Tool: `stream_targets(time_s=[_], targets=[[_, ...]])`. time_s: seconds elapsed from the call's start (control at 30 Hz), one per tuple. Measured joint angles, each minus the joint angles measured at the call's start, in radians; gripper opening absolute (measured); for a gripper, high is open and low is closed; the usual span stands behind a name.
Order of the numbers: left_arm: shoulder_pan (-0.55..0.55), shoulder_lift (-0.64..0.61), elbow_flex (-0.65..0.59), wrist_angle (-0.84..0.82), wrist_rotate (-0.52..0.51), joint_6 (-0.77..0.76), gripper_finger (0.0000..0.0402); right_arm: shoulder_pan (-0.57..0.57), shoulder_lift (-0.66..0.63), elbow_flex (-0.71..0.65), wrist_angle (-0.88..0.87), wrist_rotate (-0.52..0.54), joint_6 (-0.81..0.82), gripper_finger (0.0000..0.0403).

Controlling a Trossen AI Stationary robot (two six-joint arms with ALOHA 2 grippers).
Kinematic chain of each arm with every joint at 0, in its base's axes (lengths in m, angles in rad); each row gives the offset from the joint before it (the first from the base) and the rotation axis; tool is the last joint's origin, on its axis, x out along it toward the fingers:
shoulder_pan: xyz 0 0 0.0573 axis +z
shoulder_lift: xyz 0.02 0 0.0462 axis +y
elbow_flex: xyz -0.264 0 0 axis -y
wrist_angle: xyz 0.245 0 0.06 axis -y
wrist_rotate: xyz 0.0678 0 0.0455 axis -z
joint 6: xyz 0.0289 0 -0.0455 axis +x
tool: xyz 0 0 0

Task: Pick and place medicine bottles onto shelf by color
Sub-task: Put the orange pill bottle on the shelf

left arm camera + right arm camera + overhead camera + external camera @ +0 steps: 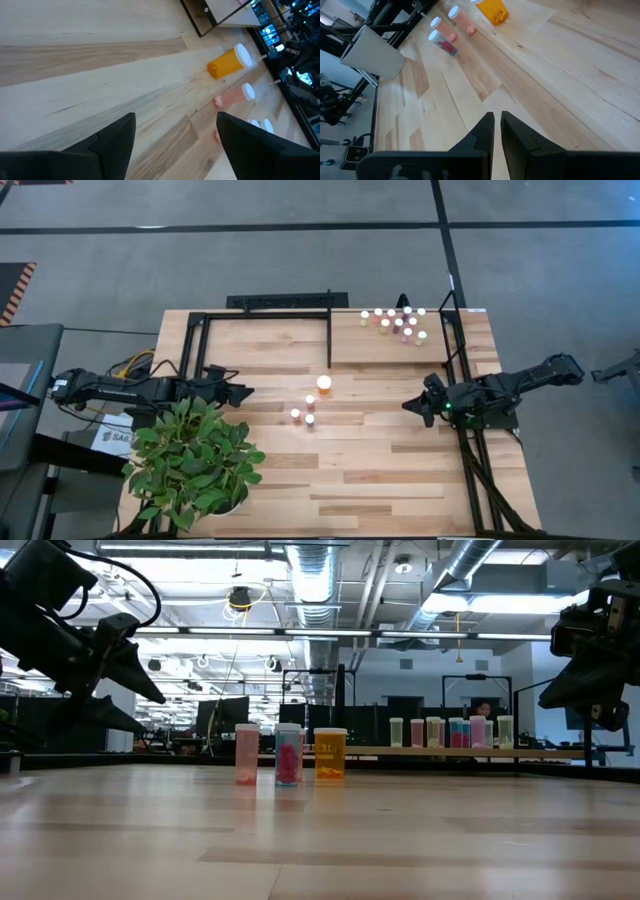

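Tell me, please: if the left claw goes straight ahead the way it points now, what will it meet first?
Probably the pink vial. The open left claw points right across bare tabletop toward the three bottles; the orange bottle stands just beside that line. Depth is unclear.

You are running two matte black arms, each built of blocky jointed segments. On your left arm [140, 389] a bundle of yellow and orange wires shows near the base, just behind the dark housing. Your right arm [510, 385] carries a small green light on the wrist body and black cables trailing off at five o'clock from it. The left gripper [172, 145] has two broad, wedge-shaped black fingers with flat inner faces. The right gripper [496, 132] has two slimmer black fingers tapering to points.
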Motion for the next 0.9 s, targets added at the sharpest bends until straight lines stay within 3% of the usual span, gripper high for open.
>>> stream_targets(time_s=[0.57,0.7,0.9], targets=[[0.000,0.000,-0.002,-0.002,0.000,-0.003,0.0265,0.000,0.000,0.000,0.006,0.008,0.000,0.0056],[0.000,0.000,-0.002,-0.002,0.000,-0.004,0.0265,0.000,0.000,-0.002,0.112,0.130,0.023,0.0056],[0.000,0.000,-0.002,-0.002,0.000,-0.004,0.0265,0.000,-0.001,-0.001,0.290,0.239,0.206,0.0056]])
